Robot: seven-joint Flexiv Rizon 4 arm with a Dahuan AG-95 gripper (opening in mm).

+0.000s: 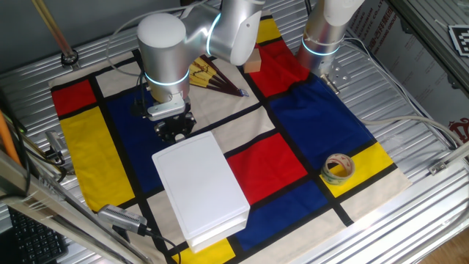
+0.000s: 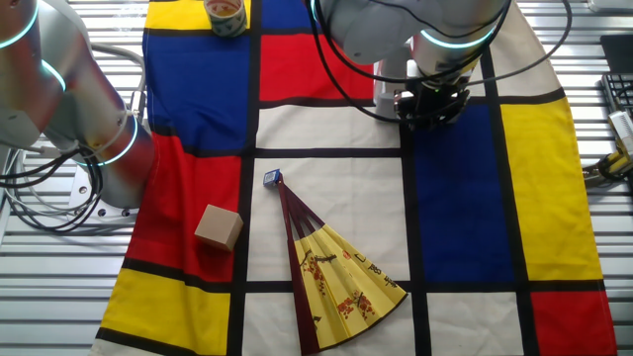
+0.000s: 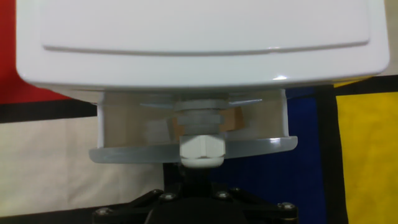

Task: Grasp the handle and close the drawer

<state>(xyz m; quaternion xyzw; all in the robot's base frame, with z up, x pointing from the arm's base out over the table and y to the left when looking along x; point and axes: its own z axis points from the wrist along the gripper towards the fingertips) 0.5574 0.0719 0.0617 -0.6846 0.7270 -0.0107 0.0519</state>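
- The drawer [image 3: 193,134] sits partly pulled out of the flat white box [image 1: 201,187], which lies on the checked cloth [image 1: 308,117] near the middle of the worktop [image 1: 410,95].
- In the hand view the drawer's narrow front rim runs as a thin lip below the box's rounded front edge, with an open gap between the two through which the drawer's inside shows.
- The handle [image 3: 201,151] juts from the middle of that front rim, pointing toward the camera, just above the black base of the gripper [image 1: 174,130].
- The gripper hangs low over the cloth right at the box's short end; its black body is close to the handle, but whether the fingers are spread or pinching the knob cannot be told, since their tips do not show clearly in any view.
- The box's long sides have bare cloth on both flanks; its far end lies close to the cloth's near edge in one fixed view.
- A roll of tape [image 1: 338,169] rests well apart on a yellow patch, near the cloth's edge.
- A folding fan [image 2: 331,272] lies open behind the arm, and a small wooden cube [image 2: 219,227] sits beside it on a red patch.
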